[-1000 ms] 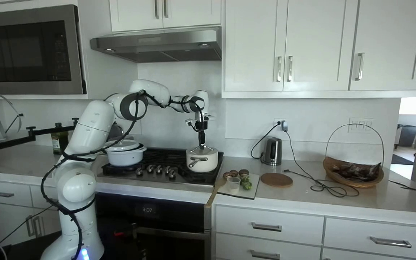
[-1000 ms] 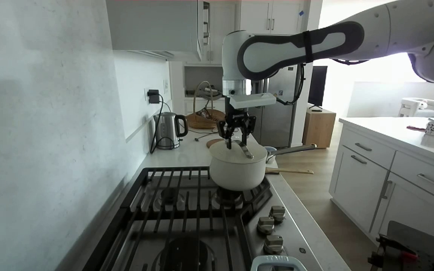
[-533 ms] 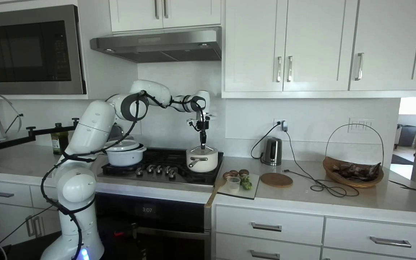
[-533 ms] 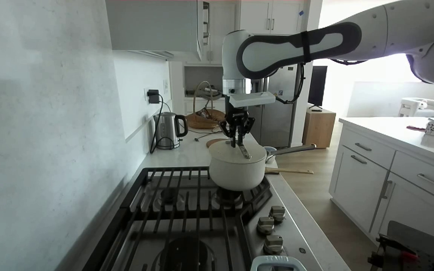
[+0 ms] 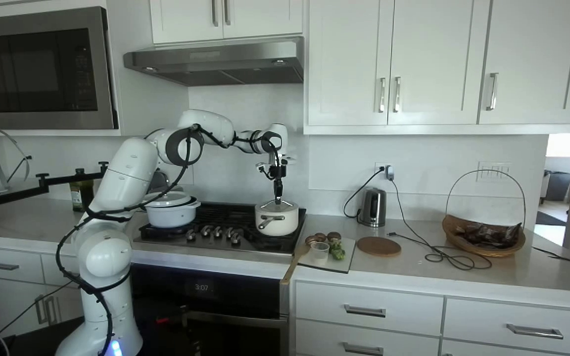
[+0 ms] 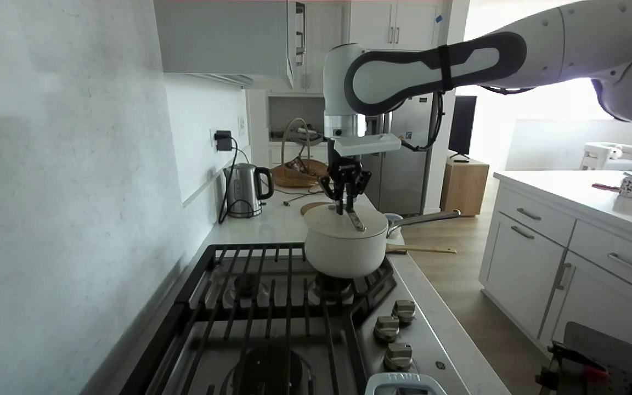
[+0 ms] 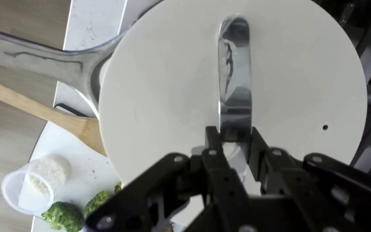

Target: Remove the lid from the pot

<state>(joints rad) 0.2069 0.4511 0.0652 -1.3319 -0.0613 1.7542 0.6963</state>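
Note:
The cream-white pot [image 5: 280, 226] stands on the front right burner, and it also shows in an exterior view [image 6: 346, 258]. Its pale round lid [image 6: 321, 220] sits level on its rim and fills much of the wrist view [image 7: 166, 80]. A shiny metal strap handle [image 7: 236, 71] arches across the lid. My gripper [image 6: 346, 211] points straight down at the lid. In the wrist view my gripper's fingers [image 7: 232, 135] press against both sides of the handle. The inside of the pot is hidden under the lid.
A larger white pot [image 5: 171, 215] stands on the stove's left. The pot's long metal handle [image 6: 428, 218] sticks out past the counter edge. A wooden spoon [image 7: 43, 109], a clear cup [image 7: 27, 190] and broccoli [image 7: 64, 216] lie beside the pot. A kettle [image 6: 244, 189] stands behind.
The fingers, apart around the handle one second ago, have closed on it by half a second ago. The gripper shifted slightly and the handle turned a little. Since then nothing visibly moved.

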